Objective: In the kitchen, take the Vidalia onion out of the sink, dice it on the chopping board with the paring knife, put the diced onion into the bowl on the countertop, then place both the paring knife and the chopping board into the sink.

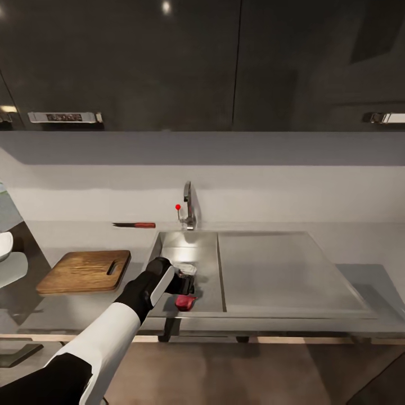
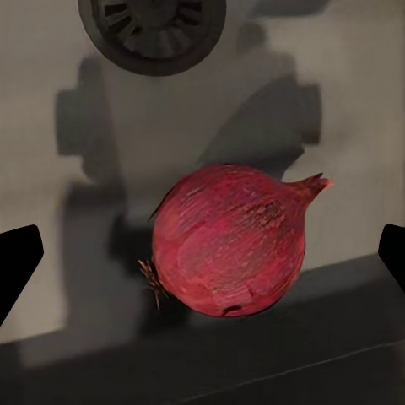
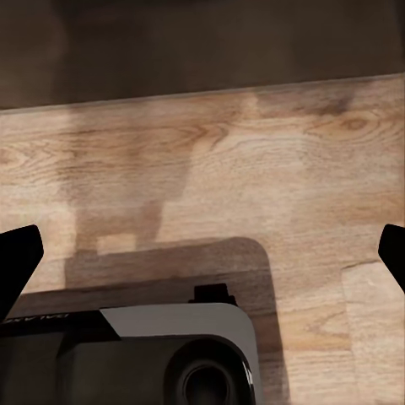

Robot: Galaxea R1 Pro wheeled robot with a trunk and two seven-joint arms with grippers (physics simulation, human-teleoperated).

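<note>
Barely anything of the task looks done yet: the round, dark red onion with papery skin (image 2: 229,243) lies on the floor of the matte grey rectangular sink (image 1: 194,247), close to the basin's front wall and short of the round dark drain (image 2: 153,29). The left hand (image 1: 188,287) hangs just above it with its dark fingertips (image 2: 18,261) spread wide to either side, not touching the skin, so I judge the pick-up is about to begin rather than made. The onion rests on its side, its pointed neck toward one fingertip and its dry root tuft toward the other; the skin is glossy, streaked and whole, with no cut. Everything else seems to wait: the dark brown wooden chopping board with a slot handle (image 1: 84,271) sits bare on the grey tabletop (image 1: 360,247) just beside the sink's left edge, and the slim paring knife with a red-brown handle (image 1: 134,225) lies further back near the chrome tap with a red knob (image 1: 187,205), apart from the board. A glossy white rim at the far left edge may be the bowl (image 1: 4,246), though too little shows to be sure. The right hand's fingertips (image 3: 18,261) stand apart over pale wood-grain flooring (image 3: 202,160), holding nothing. Lifting, dicing, filling the bowl and putting knife and board in the sink all remain.
</note>
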